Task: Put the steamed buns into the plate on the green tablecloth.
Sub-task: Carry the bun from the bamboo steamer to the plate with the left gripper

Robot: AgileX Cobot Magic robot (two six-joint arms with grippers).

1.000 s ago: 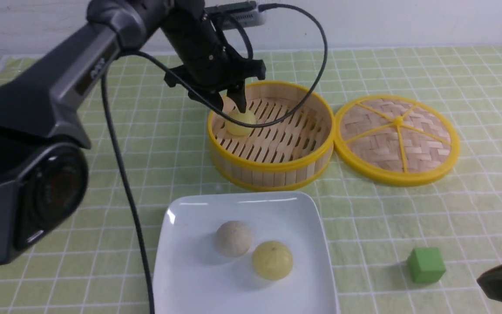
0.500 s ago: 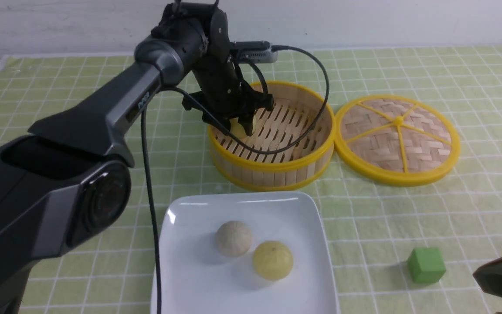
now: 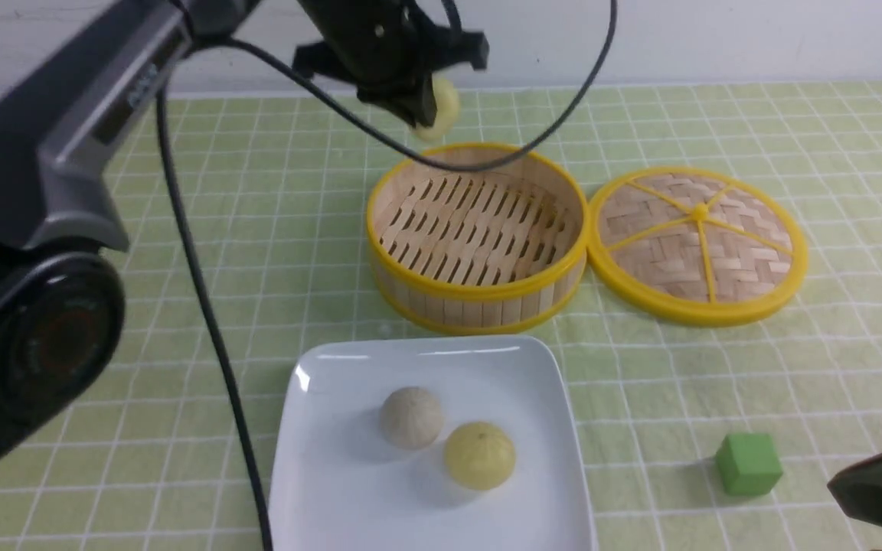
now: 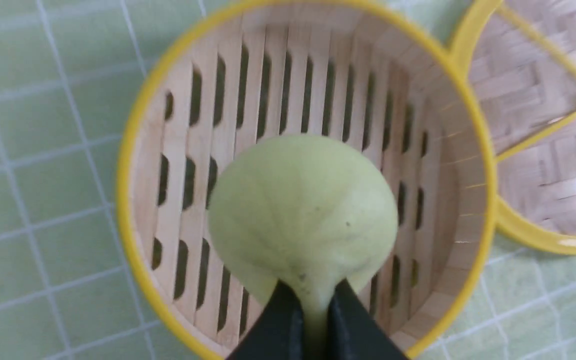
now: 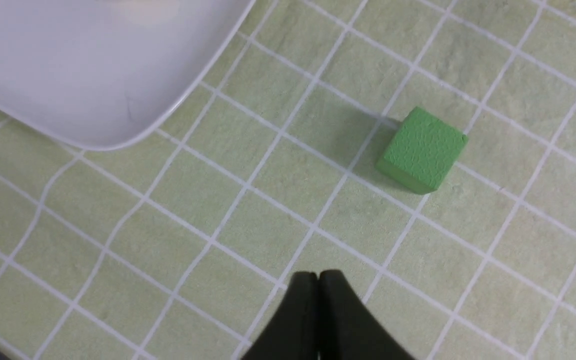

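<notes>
My left gripper point(image 3: 424, 107) is shut on a pale-yellow steamed bun point(image 3: 443, 107), held high above the far rim of the bamboo steamer basket point(image 3: 479, 291). In the left wrist view the squeezed bun point(image 4: 303, 215) bulges out from between the black fingertips point(image 4: 280, 320) over the basket point(image 4: 138, 150), which holds nothing. A second steamed bun point(image 3: 479, 456) lies in the white square plate point(image 3: 334, 490) on the green tablecloth point(image 3: 717, 383), close to a grey-beige speckled bun point(image 3: 410, 417). My right gripper point(image 5: 318, 277) is shut with nothing in it, well above the cloth, right of the green cube.
The woven yellow-rimmed lid point(image 3: 697, 245) lies flat right of the basket. A small green cube point(image 3: 749, 464) sits on the cloth right of the plate, also seen as the cube point(image 5: 422, 150) in the right wrist view. The left arm's cable point(image 3: 211, 329) hangs beside the plate.
The left gripper closed on the bun inside the basket and lifted it up and out, well above the far rim. The basket now holds nothing. The right arm has barely moved.
</notes>
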